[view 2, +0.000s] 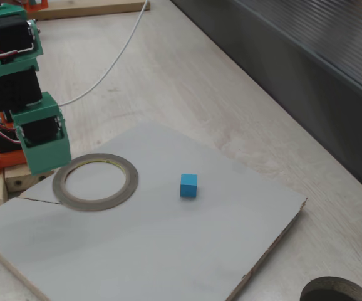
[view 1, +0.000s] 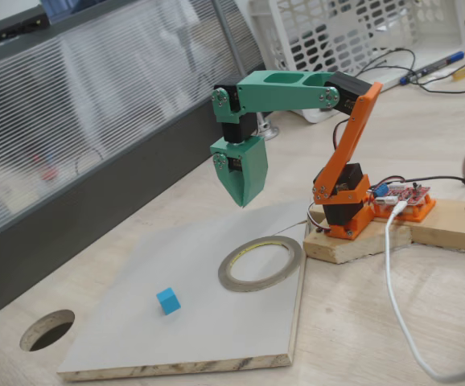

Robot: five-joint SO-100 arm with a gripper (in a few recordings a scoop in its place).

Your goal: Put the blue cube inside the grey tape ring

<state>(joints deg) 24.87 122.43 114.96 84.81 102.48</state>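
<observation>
Currently the gripper (view 1: 243, 197) hangs in the air with its green fingers pointing down, and they read as one closed wedge tapering to a single tip; nothing is between them. In one fixed view that tip sits at centre frame, above the far edge of the grey board (view 1: 136, 338) and up-left of the grey tape ring (view 1: 261, 263). In the other fixed view the gripper (view 2: 42, 166) appears at the left edge, its lower end overlapping the ring's upper-left rim in the picture; whether it touches the ring cannot be told from that angle.

Above the gripper, a green arm link (view 1: 285, 90) runs level to the right and joins an orange link (view 1: 355, 133) that slopes down to the orange base (view 1: 347, 207). The base stands on a wooden block (view 1: 425, 225) at the right of the frame, beside a red circuit board (view 1: 408, 195) with a white cable (view 1: 397, 297) leading toward the lower right.

The grey tape ring (view 2: 95, 181) lies flat on the board near its right corner in the first fixed view. Its opening holds nothing but bare board surface.

The blue cube (view 1: 168, 301) rests on the board at lower centre, outside the ring and well apart from it, to its lower left. In the other fixed view the blue cube (view 2: 188, 185) sits right of the ring.

A round hole (view 1: 47, 330) opens in the table (view 1: 361, 338) at lower left, off the board. A white perforated basket (view 1: 353, 32) stands at upper right; its contents cannot be made out.
</observation>
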